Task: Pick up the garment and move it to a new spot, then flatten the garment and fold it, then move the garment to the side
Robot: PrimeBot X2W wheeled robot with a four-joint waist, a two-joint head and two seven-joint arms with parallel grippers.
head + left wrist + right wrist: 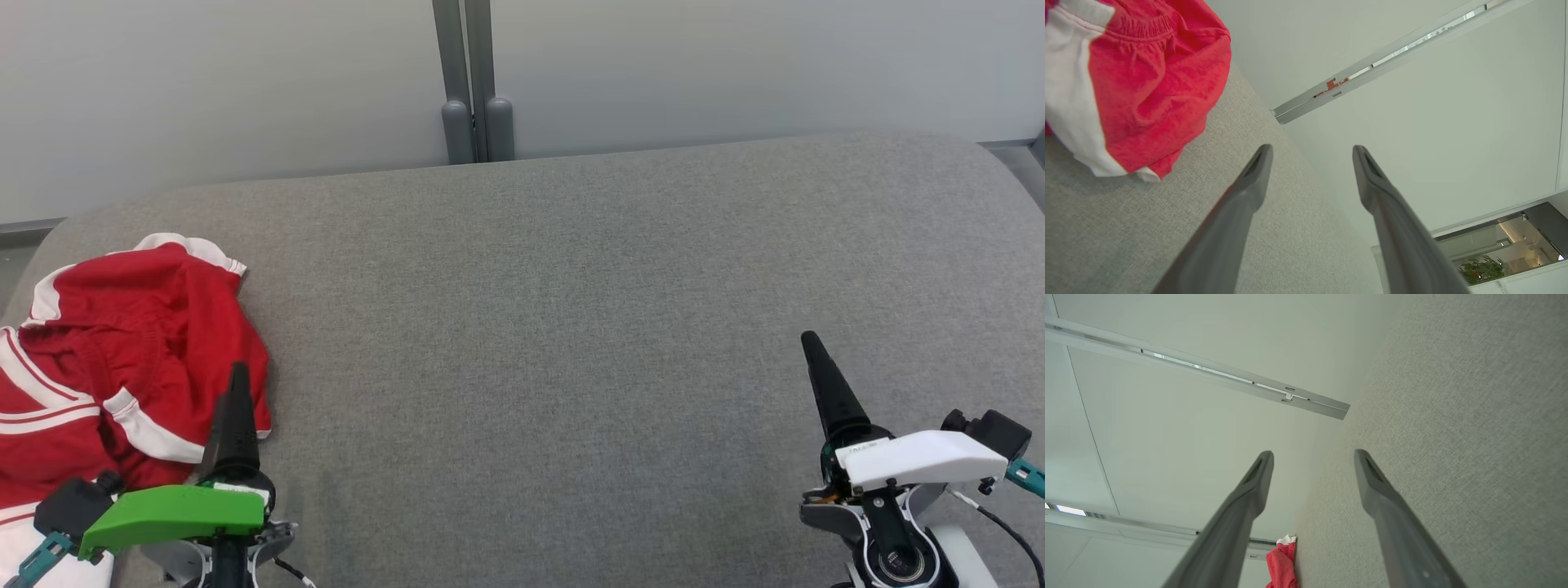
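The garment (114,359) is red with white stripes and trim, lying crumpled at the far left of the grey padded surface (571,327). In the left wrist view the garment (1139,77) sits up and to the left of my fingers. My left gripper (1312,153) is open and empty, its fingers (237,416) right beside the garment's near right edge in the head view. My right gripper (1314,456) is open and empty, far off at the lower right, its fingers (829,388) over bare fabric. A small part of the garment (1282,563) shows in the right wrist view.
A pale wall with a grey vertical post (472,82) runs behind the surface. The surface's rounded back edge (522,163) lies just before the wall. A wide stretch of grey fabric separates the two grippers.
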